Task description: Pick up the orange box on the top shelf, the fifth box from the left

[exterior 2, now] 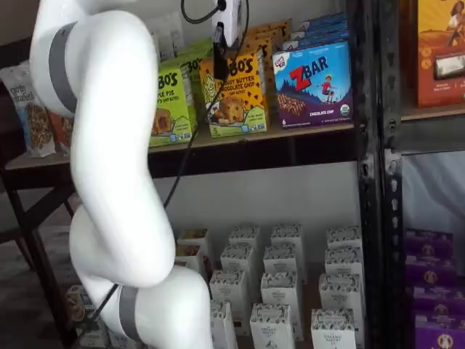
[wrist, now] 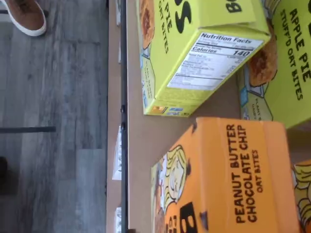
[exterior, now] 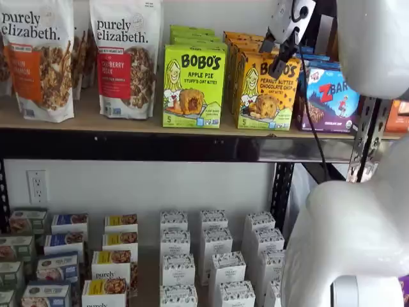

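While the end effector (exterior: 280,56) hovers open, the orange box (exterior: 267,91) fronts the top shelf (exterior: 96,121).

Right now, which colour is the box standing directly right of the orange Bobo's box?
Blue, the ZBar box, clearest in a shelf view.

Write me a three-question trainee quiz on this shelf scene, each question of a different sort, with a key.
1. True or false: the gripper already grips the orange box.
2. Multiple choice: which box stands beside the orange box, on the side away from the green box? A) a blue box B) a granola bag C) a small white box
3. Fill in: the orange box stands on the ___ shelf.

Key: 1 false, the jaws hang in front of the box's upper part, not closed on it; 2 A; 3 top.
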### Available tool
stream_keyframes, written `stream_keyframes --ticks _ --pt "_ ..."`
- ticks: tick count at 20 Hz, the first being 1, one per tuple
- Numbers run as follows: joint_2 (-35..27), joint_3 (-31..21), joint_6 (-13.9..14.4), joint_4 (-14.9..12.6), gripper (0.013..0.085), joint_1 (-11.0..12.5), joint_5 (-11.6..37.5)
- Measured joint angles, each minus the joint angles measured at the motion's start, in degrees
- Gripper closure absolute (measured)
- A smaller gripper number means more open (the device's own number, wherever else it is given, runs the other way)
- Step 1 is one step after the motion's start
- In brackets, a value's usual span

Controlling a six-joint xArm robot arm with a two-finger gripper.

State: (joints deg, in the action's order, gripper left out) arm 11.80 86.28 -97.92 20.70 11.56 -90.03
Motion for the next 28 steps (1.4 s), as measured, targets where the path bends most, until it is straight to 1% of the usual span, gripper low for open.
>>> stream_keyframes --ticks 5,8,11,15,21,28 --pt "0.06 -0.58 0.30 -1.09 0.0130 -0.73 0.98" --pt "0.24 -1.22 0.47 -2.26 0.0130 -1.28 1.75" --pt "-0.07 -1.09 0.54 -2.90 0.0130 -1.48 1.22" --pt "-0.75 -0.36 0.66 -3.23 0.0130 -1.59 -0.14" --pt "-1.32 0.05 1.23 -4.06 0.0130 -2.35 -0.81" --pt "-1.22 -0.53 1.86 -4.30 0.0130 -3.16 -0.23"
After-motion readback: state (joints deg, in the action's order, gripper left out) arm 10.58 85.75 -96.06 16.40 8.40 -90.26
